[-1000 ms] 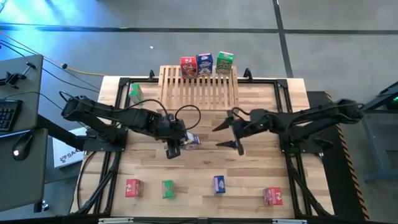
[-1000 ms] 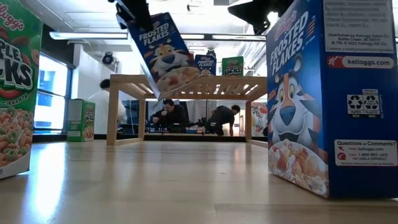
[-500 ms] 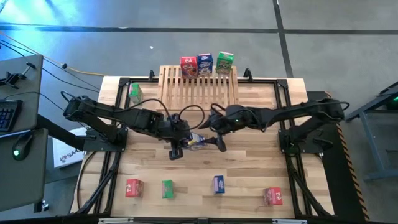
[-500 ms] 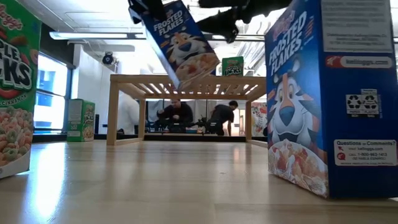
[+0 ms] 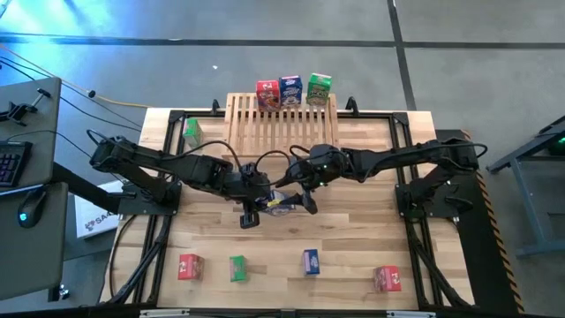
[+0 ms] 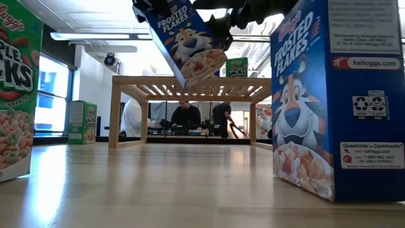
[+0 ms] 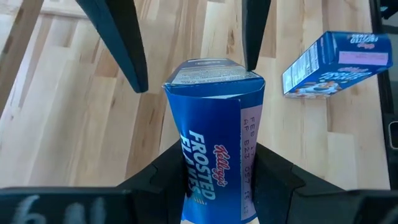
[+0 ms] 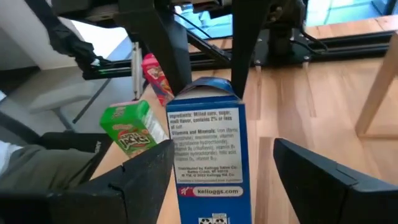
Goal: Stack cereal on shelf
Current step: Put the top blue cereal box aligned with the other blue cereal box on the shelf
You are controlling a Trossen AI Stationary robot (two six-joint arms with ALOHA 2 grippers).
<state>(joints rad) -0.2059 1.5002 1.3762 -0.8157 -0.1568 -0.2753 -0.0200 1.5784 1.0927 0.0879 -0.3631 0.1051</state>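
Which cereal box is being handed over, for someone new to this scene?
In front of the slatted wooden shelf, mid-table, the two arms meet. There the left pincer holds a blue Frosted Flakes box, with the open right pincer around it. Unlike every other box, it hangs tilted in the air.

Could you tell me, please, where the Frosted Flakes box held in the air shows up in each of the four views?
High view: the held box at table centre, between the left gripper and right gripper.
Low view: top centre, tilted.
Left wrist view: centre.
Right wrist view: centre.
Shared landmark: the shelf, behind the box in the low view.
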